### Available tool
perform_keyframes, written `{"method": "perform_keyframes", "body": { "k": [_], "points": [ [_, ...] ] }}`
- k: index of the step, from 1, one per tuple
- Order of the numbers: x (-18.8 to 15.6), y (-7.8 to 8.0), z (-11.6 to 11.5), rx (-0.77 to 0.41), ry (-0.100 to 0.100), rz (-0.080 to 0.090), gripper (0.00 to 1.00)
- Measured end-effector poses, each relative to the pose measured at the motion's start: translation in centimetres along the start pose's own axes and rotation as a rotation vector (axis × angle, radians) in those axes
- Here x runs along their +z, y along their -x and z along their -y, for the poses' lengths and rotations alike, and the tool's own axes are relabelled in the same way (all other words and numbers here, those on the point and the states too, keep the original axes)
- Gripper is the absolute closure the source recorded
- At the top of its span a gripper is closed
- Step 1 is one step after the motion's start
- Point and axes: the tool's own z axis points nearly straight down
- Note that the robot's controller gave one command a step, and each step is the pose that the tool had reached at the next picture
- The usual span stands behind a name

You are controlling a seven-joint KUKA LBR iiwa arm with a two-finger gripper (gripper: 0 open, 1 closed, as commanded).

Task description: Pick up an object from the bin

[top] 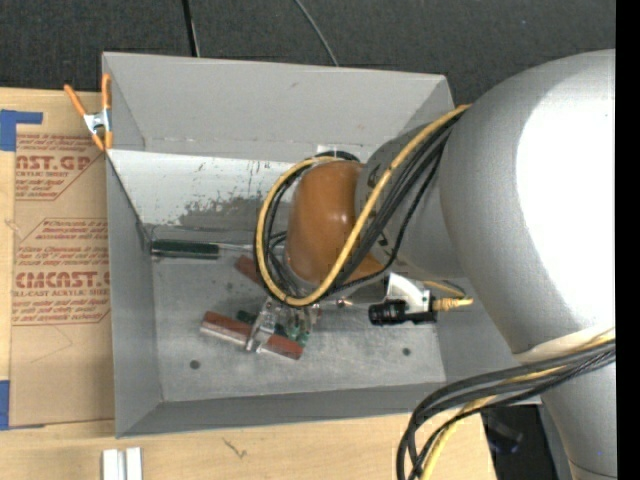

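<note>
One scuffed grey bin (350, 360) on a light wooden surface, fingers (266, 330) low over a red-brown bar (222, 326), their spread unclear.

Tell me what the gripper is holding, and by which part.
Cannot be told: the gripper is down at the reddish-brown bar on the bin floor; any grip is hidden.

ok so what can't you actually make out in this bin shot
All in the camera view:
- The middle back part of the bin floor is hidden under the arm's orange cover and cables.
- Red-brown flat strip: the gripper covers its middle, so I cannot tell whether it is one piece or two.
- Black and white thing: it lies close under the arm and is too small to identify.
</note>
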Motion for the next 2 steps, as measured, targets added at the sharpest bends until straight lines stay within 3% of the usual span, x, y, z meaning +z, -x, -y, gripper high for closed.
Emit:
{"method": "perform_keyframes", "body": {
  "k": [2],
  "points": [
    [-1.23, -0.22, 0.14, 0.000, -0.007, -0.009, 1.00]
  ]
}}
